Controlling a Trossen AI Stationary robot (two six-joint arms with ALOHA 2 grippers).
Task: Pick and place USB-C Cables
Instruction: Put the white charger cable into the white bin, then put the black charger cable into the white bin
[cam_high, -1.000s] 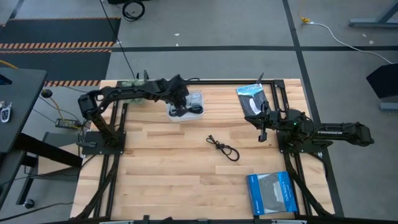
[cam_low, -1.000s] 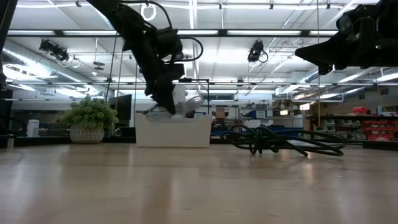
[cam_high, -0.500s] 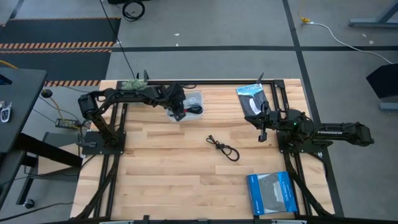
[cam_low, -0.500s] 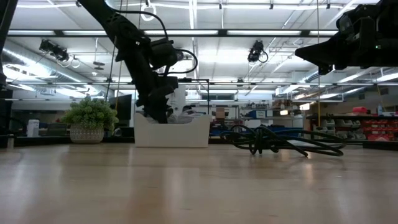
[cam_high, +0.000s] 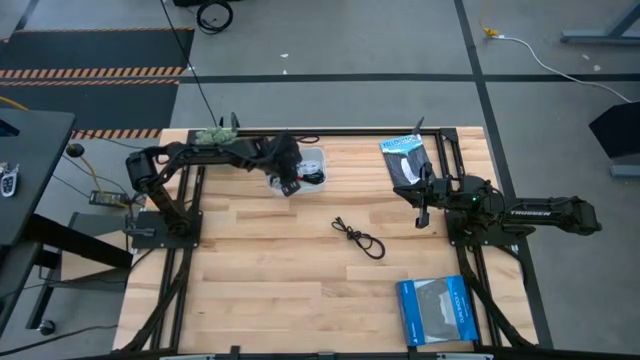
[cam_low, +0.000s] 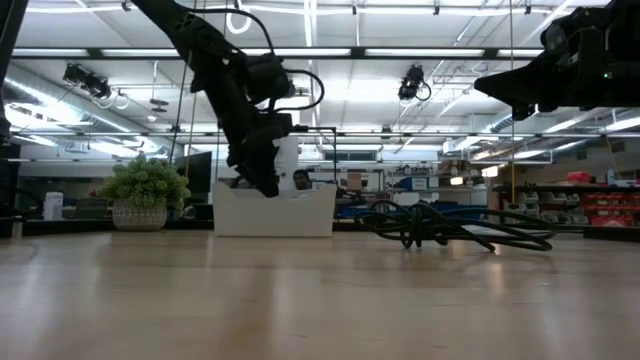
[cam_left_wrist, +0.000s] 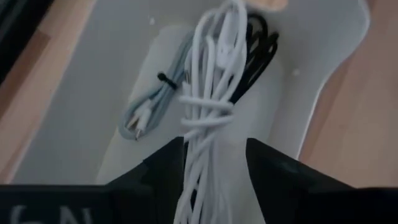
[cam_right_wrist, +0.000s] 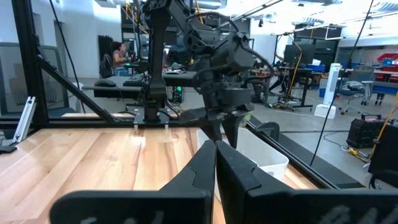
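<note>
**A:** Pale wood tabletop (cam_high: 260, 290), workshop behind it. Where is the left gripper (cam_high: 290, 180)?

**B:** Over the white tray (cam_high: 312, 160) at the far edge. In the left wrist view its jaws stand moderately apart, with the white cable (cam_left_wrist: 211, 112) running between them. I cannot tell whether the pads touch it, so I read it as released or nearly so.

**A:** What else is in the tray?

**B:** Just beside the white bundle lie a pale blue-grey cable (cam_left_wrist: 152, 106) and, tucked under its far end, a black cable (cam_left_wrist: 261, 46).

**A:** And the one still outside?

**B:** Another black cable (cam_high: 358, 237) lies loose on the bare wood, well apart from the left gripper, toward the robot's right and nearer the front edge. Its long axis runs diagonally.

**A:** Which arm is closer?

**B:** By my judgement, the right gripper (cam_high: 422, 213): the cable lies just off to its side. It hangs idle, fingers pressed together in its wrist view, so a pick would mean opening first and turning across the diagonal.
</note>
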